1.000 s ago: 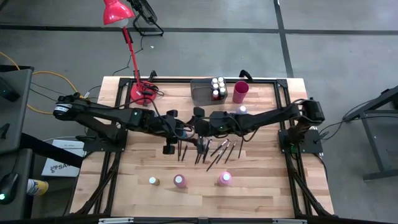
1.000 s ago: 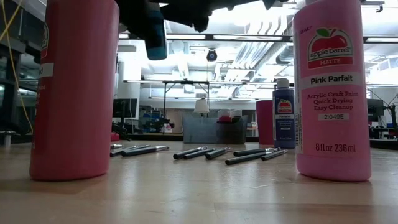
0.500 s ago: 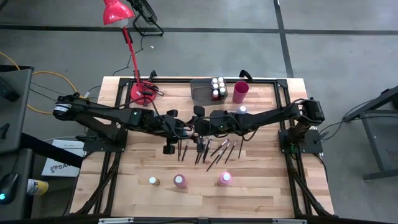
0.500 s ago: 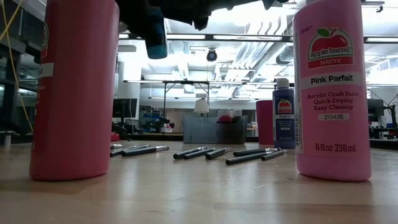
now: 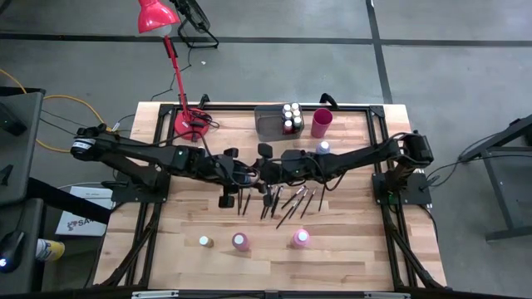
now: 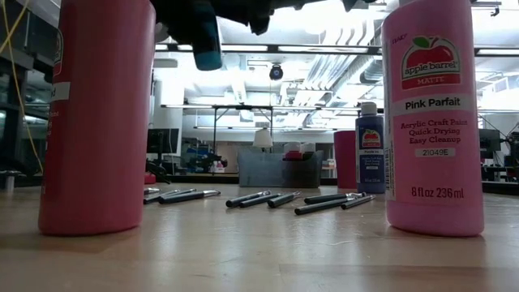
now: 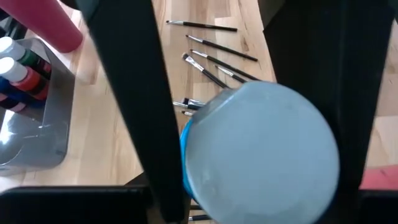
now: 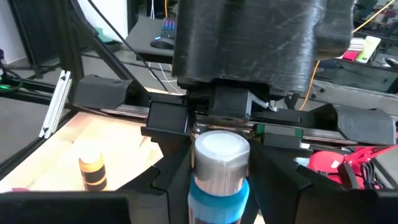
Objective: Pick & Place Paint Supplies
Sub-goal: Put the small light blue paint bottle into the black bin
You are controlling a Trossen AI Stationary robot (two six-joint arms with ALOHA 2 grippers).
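A blue paint bottle (image 6: 204,40) with a pale grey cap (image 7: 261,149) hangs in the air over the table's middle, above the row of paintbrushes (image 5: 283,199). My left gripper (image 5: 248,171) reaches in from the left and is shut on it. My right gripper (image 5: 266,169) comes level from the right and has closed on the same bottle. Two pink bottles (image 5: 240,241) (image 5: 300,239) and a small pale-capped one (image 5: 204,241) stand near the front edge. Another blue bottle (image 5: 323,148) stands behind the brushes. My left gripper pinches the bottle's upper part between its two fingers (image 7: 149,124), slanting down from the left. The cap hides the exact place of contact. The bottle hangs roughly upright, cap up, clear of the table. My right gripper has its two fingers (image 8: 171,180) on opposite sides of the blue body just below the cap (image 8: 217,199). It comes level from the table's right side. How far back the bottle reaches between them does not show.
A grey bin (image 5: 268,124) with several bottles in it stands at the back, a red cup (image 5: 322,122) to its right. A red desk lamp (image 5: 189,124) stands at the back left. Bare wood lies along the front right and front left.
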